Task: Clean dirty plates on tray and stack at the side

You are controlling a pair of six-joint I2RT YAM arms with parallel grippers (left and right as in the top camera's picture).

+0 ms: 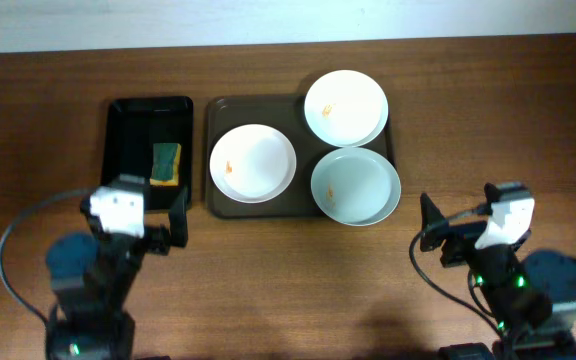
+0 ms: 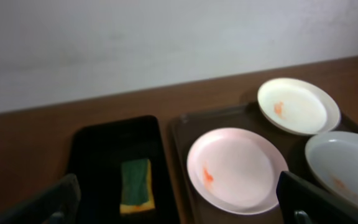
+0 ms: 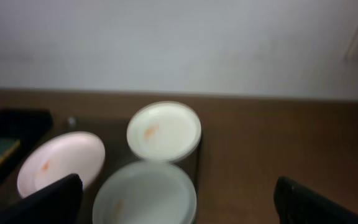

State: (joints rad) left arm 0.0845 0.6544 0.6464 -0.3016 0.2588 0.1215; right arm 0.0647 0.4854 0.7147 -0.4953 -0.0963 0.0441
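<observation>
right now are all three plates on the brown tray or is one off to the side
All on the tray: white plate, second white plate and blue-grey plate, side by side, unstacked.

Dark brown: tray [image 1: 268,110] ahead-right of left pincer [image 2: 178,186]. Ahead-right of it, white plate [image 1: 253,163], orange smear at left side. Farther, ahead-right, second white plate [image 1: 345,107], orange smear near centre. Ahead-left of right pincer [image 3: 178,183], third plate [image 1: 355,186], pale blue-grey, faint orange fleck. Straight ahead of left pincer, small tray [image 1: 128,110], glossy black; in it sponge [image 1: 166,163], green over yellow. Under all, table [image 1: 298,290], brown wood grain. Pincer fingers [image 2: 319,202] black.
</observation>
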